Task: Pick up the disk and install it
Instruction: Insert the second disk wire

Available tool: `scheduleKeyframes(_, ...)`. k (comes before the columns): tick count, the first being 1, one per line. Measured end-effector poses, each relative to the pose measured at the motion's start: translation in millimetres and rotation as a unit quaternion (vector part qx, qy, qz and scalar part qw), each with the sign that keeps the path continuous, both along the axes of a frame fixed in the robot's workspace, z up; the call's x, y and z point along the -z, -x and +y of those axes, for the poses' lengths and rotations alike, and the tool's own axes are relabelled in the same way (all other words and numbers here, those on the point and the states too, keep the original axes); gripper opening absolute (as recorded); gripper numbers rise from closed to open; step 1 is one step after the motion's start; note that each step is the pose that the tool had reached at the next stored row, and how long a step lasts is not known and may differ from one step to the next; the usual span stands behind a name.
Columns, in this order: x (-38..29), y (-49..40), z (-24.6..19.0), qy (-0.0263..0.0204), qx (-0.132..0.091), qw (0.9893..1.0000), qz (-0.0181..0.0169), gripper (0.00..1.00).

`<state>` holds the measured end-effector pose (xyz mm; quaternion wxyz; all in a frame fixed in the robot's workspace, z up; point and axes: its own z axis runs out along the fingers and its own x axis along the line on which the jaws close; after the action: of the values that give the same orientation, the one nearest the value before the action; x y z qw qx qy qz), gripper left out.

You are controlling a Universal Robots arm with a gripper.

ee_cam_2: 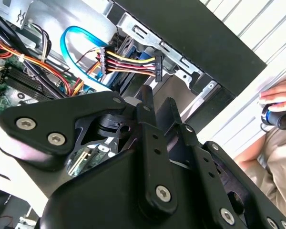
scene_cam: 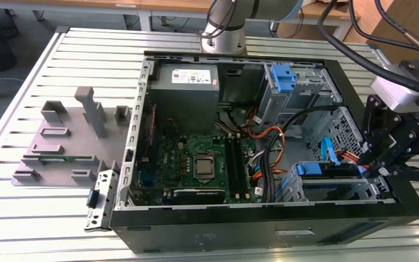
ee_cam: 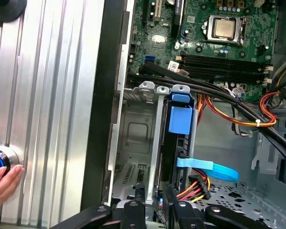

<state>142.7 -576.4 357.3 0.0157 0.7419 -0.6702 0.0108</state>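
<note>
In the exterior view the black two-fingered gripper (scene_cam: 375, 168) hangs beside the drive cage (scene_cam: 326, 188), where the blue-framed silver disk (scene_cam: 318, 169) sits. In both wrist views its fingers (ee_cam_2: 148, 112) look partly open, empty; red-yellow cables (ee_cam: 195, 183) nearby could snag.

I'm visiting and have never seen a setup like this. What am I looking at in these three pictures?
A robot arm stands behind an open computer case lying on a slatted metal table. The exterior view looks down on it all. Both wrist views come from cameras on the arm, looking past its black gripper. The disk, in its blue carrier, sits edge-up in the drive cage, with the gripper just over its cable end. A grey fixture lies beside the case. A person's hand rests on a control knob.
</note>
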Motion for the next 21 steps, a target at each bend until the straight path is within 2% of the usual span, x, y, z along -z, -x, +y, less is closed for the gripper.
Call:
scheduleKeyframes(11,2.7,-6.8,-1.2,-0.0001,-0.023,0.9997,0.0,0.29)
scheduleKeyframes(21,4.4,-7.9,-1.4,0.0002,-0.025,0.9997,0.0,0.29)
